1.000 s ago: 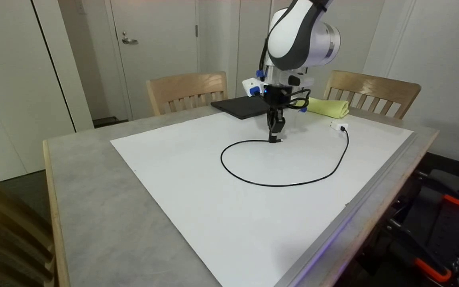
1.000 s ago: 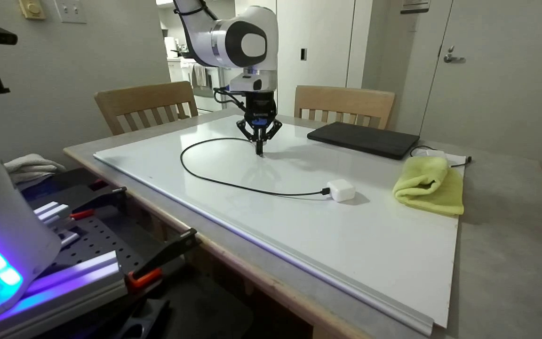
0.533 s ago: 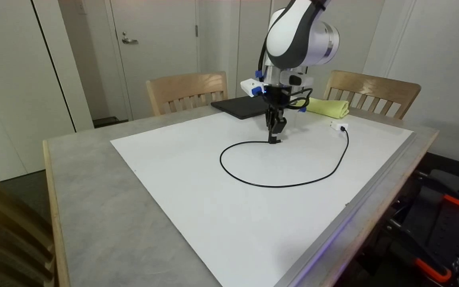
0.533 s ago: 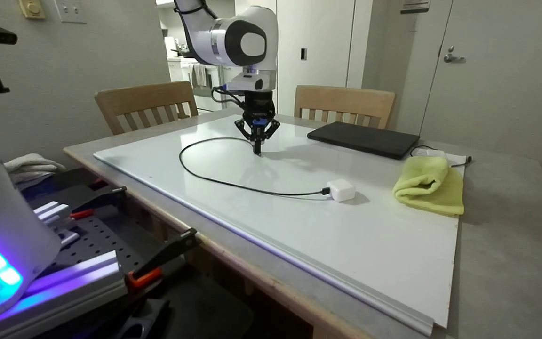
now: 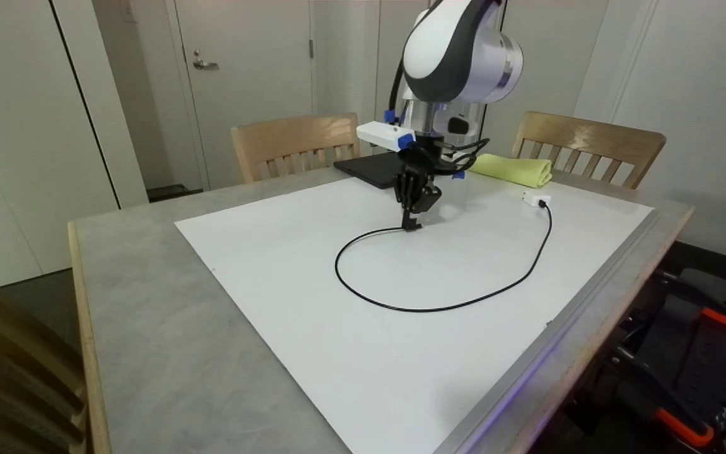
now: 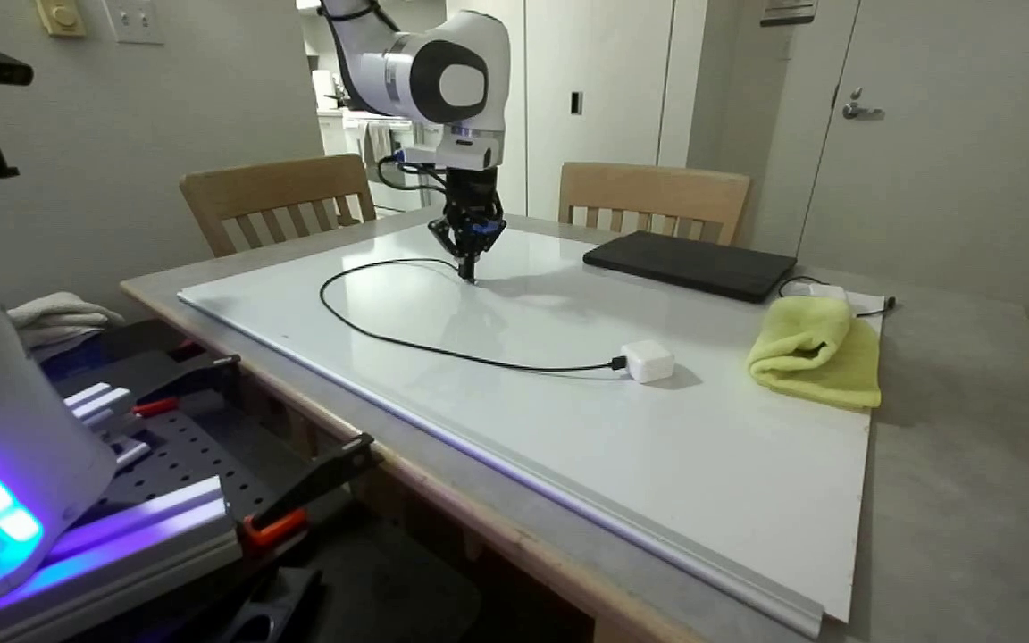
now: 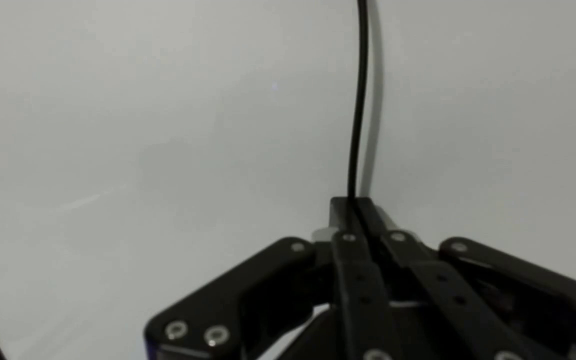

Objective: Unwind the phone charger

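While pinching the phone charger cable [image 7: 361, 90] between the fingertips [image 7: 339, 210] of the gripper [image 7: 352, 204], pressed together just right of centre in the wrist view, lines up with the stretch running nearly straight up the frame. In an exterior view, leaves the grip leftward, rounds one broad bend near mid-frame and climbs across the whiteboard [image 5: 287, 265] to the plug block [image 5: 533, 199] at upper right, well apart from the pinch. Probably calls for drawing away from that plug block, toward frame left, to flatten the bend. Too small to judge: any length past the fingertips.
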Action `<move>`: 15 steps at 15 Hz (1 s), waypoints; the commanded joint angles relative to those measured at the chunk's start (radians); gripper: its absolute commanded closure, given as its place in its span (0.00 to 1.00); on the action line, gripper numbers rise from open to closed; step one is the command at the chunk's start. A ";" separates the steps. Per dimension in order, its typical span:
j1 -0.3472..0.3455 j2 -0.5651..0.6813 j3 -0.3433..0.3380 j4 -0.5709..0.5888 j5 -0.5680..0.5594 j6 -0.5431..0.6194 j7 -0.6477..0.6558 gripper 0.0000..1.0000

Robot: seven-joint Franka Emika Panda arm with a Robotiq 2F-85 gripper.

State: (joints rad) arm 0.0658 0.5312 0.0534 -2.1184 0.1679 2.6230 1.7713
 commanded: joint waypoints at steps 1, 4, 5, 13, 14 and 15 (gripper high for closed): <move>0.015 0.017 0.025 0.048 0.011 -0.003 -0.171 0.99; 0.050 0.002 0.001 0.040 0.028 -0.013 -0.193 0.95; 0.052 0.004 0.006 0.052 0.028 -0.023 -0.222 0.95; 0.051 0.027 0.048 0.101 0.005 -0.049 -0.452 0.99; 0.063 0.031 0.046 0.114 -0.005 -0.061 -0.490 0.99; 0.066 0.035 0.057 0.127 0.002 -0.068 -0.537 0.99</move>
State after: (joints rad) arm 0.1146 0.5460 0.0990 -2.0408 0.1655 2.5909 1.3538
